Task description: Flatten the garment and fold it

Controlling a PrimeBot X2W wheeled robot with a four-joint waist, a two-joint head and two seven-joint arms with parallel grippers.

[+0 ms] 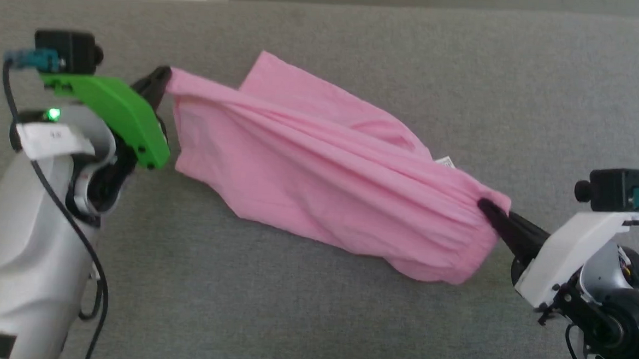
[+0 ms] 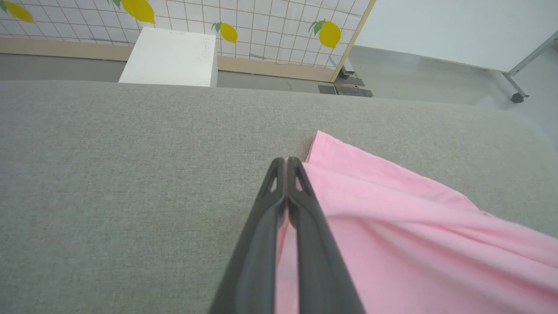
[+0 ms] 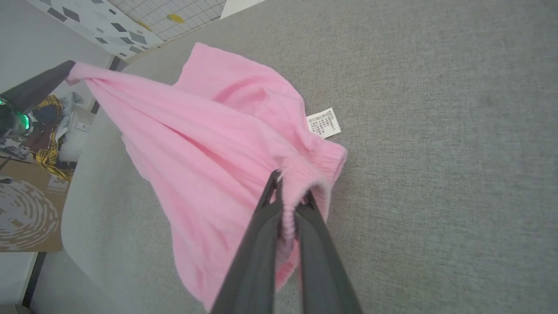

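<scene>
- Left gripper (image 1: pixel 162 79) clenched on a garment (image 1: pixel 309 168) corner, far left.
- Right gripper (image 1: pixel 487 207) pinches the waistband (image 1: pixel 472 237), near right.
- Garment sags, stretched between them over the grey surface (image 1: pixel 345 312), likely to pull the wrinkles flat.

There is 1 pink garment (image 1: pixel 320 174) with 1 white label (image 1: pixel 445 162). There are 2 end effectors, the left end effector (image 1: pixel 163 75) and the right end effector (image 1: pixel 485 205), each with 2 dark fingers (image 2: pixel 261 244). There is 1 grey table (image 1: pixel 345 323) and 1 white box (image 2: pixel 170 56). The wall panel (image 2: pixel 279 17) shows 4 yellow lemons (image 2: pixel 330 34).
</scene>
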